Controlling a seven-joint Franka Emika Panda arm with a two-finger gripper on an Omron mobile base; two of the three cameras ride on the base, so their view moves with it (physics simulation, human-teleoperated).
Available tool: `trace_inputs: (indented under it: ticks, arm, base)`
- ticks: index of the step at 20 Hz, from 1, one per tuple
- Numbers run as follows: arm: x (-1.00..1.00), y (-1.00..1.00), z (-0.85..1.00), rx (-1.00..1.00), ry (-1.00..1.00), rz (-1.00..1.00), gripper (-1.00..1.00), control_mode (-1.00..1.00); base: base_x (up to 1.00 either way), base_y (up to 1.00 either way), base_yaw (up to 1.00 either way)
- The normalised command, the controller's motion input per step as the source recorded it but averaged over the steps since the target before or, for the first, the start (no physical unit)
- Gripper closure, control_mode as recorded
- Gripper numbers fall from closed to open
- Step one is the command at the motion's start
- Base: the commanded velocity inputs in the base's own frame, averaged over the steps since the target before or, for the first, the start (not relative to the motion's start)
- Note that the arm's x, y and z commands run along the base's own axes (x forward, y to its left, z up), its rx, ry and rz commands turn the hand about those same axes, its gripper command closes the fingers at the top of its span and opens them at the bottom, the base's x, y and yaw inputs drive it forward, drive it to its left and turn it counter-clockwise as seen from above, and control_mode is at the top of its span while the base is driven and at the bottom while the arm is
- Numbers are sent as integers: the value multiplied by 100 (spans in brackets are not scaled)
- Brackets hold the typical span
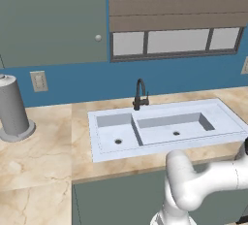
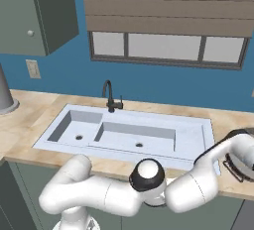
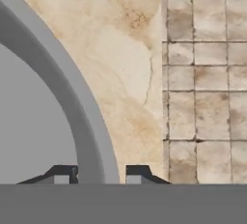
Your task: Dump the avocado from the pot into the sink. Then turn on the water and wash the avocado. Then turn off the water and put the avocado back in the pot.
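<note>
Straddling the rim of the wide grey metal pot, my two dark fingertips sit one inside the wall and one outside; my gripper has its jaws narrowed around that rim, though I cannot tell if they press it yet. Beyond the pot lies marbled beige counter, then its straight edge and tiled floor past it. One pot, no avocado visible inside the slice I see.

From the left base view, one pale white-blue double-basin sink with two dark drains and one black curved faucet sits in the counter, both basins bare. One tall grey cylinder stands well to the left, with open counter between.

From the right base view, my white arm reaches right past the sink's end, where the pot's dark-handled edge peeks out beside the counter edge.
</note>
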Motion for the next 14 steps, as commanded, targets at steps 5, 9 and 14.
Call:
trace_inputs:
  ticks: [5, 9, 14]
  arm:
    - [20, 81, -8, 15, 41, 59, 100, -100]
    - [34, 86, 0, 13, 46, 51, 100, -100]
    - [8, 100, 0, 3, 37, 44, 100, -100]
  base:
    - [0, 0, 0]
    - [0, 0, 0]
    - [0, 0, 0]
